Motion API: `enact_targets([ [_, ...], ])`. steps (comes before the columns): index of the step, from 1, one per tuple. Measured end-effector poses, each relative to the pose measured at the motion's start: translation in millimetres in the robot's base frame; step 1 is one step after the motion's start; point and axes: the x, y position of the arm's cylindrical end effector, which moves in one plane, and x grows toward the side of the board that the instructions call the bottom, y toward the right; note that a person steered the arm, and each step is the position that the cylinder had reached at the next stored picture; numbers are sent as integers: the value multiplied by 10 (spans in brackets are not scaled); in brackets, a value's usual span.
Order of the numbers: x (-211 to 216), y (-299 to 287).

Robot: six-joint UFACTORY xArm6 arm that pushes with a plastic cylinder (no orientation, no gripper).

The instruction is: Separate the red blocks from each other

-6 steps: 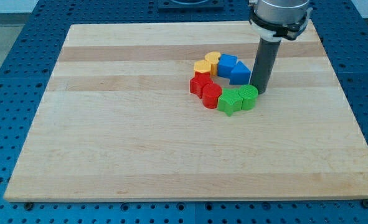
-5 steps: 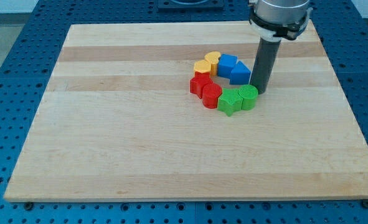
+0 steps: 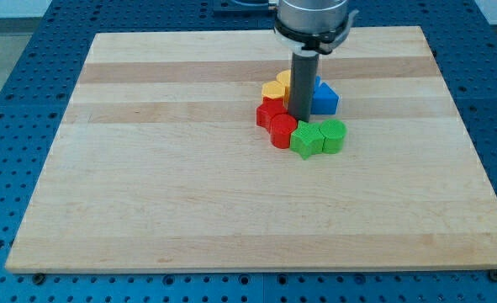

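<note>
Two red blocks touch each other near the board's middle: a red star-like block (image 3: 270,112) and a red cylinder-like block (image 3: 283,130) just below and right of it. My tip (image 3: 298,120) stands inside the ring of blocks, right beside both red blocks on their right. The rod hides part of a blue block behind it.
A green star-like block (image 3: 305,139) and a green cylinder (image 3: 334,134) lie right of the red cylinder. A blue triangle (image 3: 324,98) is at the right of the rod. Two yellow-orange blocks (image 3: 274,89), (image 3: 285,80) sit above the red ones. The wooden board (image 3: 189,185) carries all.
The rod has moved left, from the right of the blue triangle into the middle of the ring. The blocks have barely shifted.
</note>
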Motion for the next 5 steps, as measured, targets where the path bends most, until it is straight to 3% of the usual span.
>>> enact_targets([
  [5, -192, -749],
])
